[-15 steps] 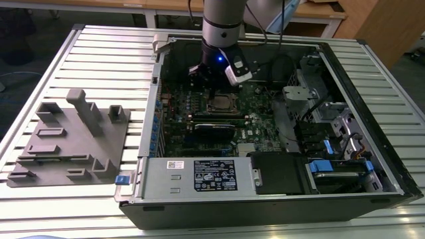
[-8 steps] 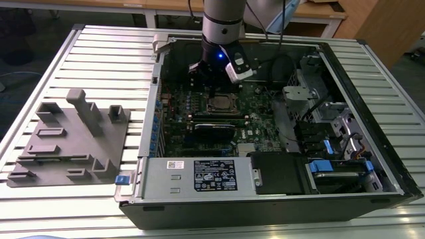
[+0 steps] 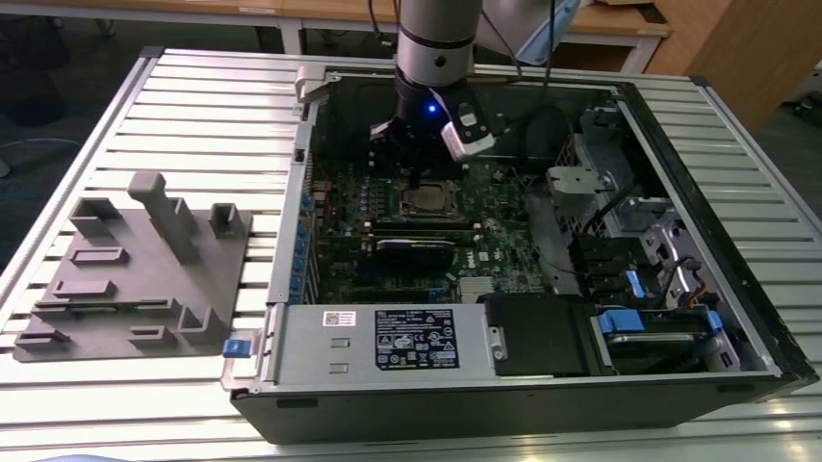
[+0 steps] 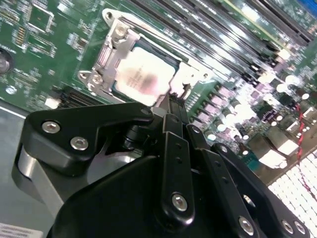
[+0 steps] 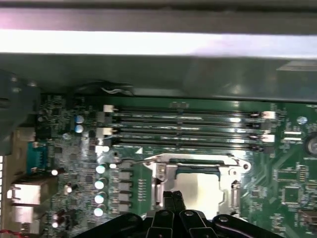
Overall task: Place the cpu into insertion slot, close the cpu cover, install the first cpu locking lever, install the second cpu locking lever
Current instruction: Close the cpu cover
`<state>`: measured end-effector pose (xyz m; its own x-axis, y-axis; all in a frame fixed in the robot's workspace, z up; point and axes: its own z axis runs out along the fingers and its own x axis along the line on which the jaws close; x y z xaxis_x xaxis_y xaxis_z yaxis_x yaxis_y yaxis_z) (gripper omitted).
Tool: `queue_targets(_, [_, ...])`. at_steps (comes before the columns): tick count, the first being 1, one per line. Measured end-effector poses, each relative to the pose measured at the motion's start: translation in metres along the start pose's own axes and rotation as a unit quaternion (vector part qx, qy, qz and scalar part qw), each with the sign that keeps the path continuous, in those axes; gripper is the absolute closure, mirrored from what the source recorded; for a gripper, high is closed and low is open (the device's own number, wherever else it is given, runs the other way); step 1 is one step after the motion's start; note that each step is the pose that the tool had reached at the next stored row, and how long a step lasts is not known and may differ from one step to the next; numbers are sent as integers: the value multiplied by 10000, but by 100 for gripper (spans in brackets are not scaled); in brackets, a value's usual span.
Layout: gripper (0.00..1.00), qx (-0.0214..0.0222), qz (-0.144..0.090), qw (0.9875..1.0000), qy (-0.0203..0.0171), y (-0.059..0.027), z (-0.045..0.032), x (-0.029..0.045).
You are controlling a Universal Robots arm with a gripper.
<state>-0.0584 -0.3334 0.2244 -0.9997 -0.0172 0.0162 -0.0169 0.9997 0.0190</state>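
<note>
From my station, the exterior view shows the arm reaching down into the open computer case (image 3: 289, 250), which lies on the slatted table (image 3: 192, 106). The gripper (image 3: 418, 171) hangs right over the socket area of the green motherboard (image 3: 501, 221). A grey fixture tray (image 3: 129, 269) sits on the table, close beside the case, toward the exterior view's left.

The cpu (image 4: 146, 74) lies flat in the insertion slot (image 5: 198, 170) with its dull silver top facing up. I see it in both wrist views (image 5: 200, 186). The cpu cover (image 4: 105, 55) lies down around it, its metal frame bordering the chip on the sides I can see.

In the second wrist view the gripper (image 4: 173, 101) has its tips at the edge of the cover, just beside one corner of the cpu, with the chip just beyond the fingertips. The first wrist view agrees. There the gripper (image 5: 172, 198) stands against the side of the cover frame (image 5: 161, 174), with the cpu just beside it and the long memory slots (image 5: 188, 124) farther off on the board.

The jaws are drawn together with hardly any gap between the fingers. Nothing is pinched between them, but I cannot tell whether the tips actually touch the cover. They are not holding the cpu.
</note>
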Motion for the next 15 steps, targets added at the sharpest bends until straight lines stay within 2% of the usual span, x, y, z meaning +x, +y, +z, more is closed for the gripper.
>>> queue_targets(7, [89, 0, -1, 10000, 0, -3, 1, -174])
queue_targets(11, [89, -1, 0, 10000, -1, -3, 2, -189])
queue_targets(12, [89, 0, -2, 10000, -8, -3, 2, -189])
queue_targets(15, [89, -11, -8, 10000, -70, -3, 6, -189])
